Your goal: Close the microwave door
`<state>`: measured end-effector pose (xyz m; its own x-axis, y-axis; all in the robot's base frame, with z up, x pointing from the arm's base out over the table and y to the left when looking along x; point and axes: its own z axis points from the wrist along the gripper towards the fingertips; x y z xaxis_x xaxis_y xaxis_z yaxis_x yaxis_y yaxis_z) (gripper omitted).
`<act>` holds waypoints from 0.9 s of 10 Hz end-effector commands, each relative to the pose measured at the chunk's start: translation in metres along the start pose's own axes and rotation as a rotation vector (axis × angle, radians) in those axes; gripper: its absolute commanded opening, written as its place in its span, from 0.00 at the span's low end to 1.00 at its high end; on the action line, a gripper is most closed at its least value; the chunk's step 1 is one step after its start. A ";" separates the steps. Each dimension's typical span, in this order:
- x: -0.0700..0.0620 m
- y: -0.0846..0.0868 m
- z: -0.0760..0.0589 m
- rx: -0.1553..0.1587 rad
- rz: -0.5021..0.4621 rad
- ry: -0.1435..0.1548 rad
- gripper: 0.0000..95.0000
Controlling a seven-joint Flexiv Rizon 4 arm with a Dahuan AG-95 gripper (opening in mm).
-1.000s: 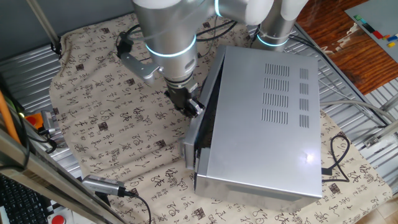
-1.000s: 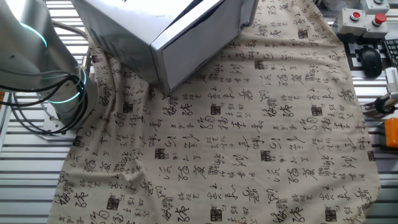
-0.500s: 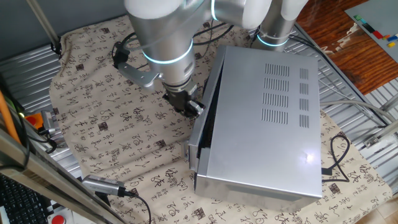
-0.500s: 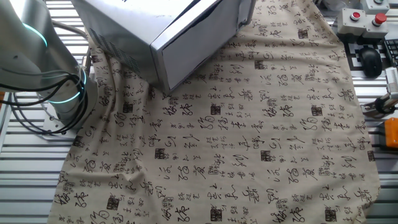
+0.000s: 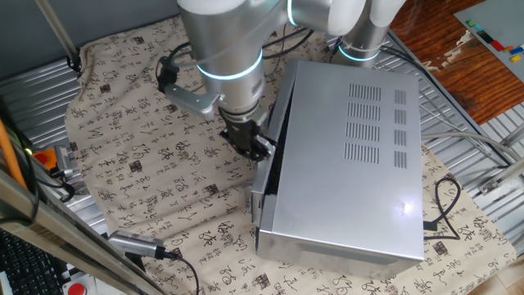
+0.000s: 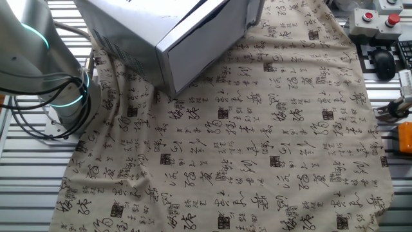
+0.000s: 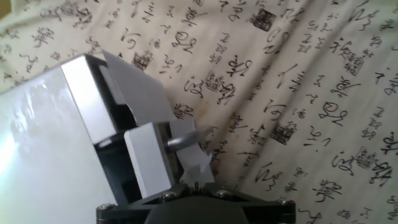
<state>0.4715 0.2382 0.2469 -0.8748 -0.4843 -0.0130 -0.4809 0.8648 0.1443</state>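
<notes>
The microwave (image 5: 352, 164) is a large silver-grey box with vent slots on its top panel. The microwave door (image 5: 264, 187) on its left side stands slightly ajar, with a narrow dark gap behind it. My gripper (image 5: 259, 148) is shut and empty, with its tips against the door's outer face near the top edge. In the other fixed view the microwave (image 6: 122, 26) and the pale door (image 6: 206, 45) show at the top, and the gripper is hidden. In the hand view my gripper (image 7: 169, 135) sits beside the microwave (image 7: 43, 149).
A beige cloth with black characters (image 5: 139, 139) covers the table, also in the other fixed view (image 6: 257, 148). The arm's base (image 6: 45, 71) stands at the left. A black cable (image 5: 446, 205) lies right of the microwave. Button boxes (image 6: 376, 22) sit on the metal frame.
My gripper has moved right toward the microwave and pushed the door, so the gap behind it is narrower. The microwave itself has not moved.
</notes>
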 end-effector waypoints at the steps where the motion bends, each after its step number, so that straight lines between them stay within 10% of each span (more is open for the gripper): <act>1: 0.001 0.008 0.004 0.011 0.035 0.013 0.00; 6: 0.004 0.029 0.015 0.032 0.046 0.001 0.00; 7: 0.004 0.023 0.014 0.079 0.006 -0.013 0.00; 9: 0.009 -0.002 0.014 0.044 -0.042 -0.009 0.00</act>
<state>0.4638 0.2400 0.2330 -0.8780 -0.4783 -0.0198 -0.4778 0.8732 0.0959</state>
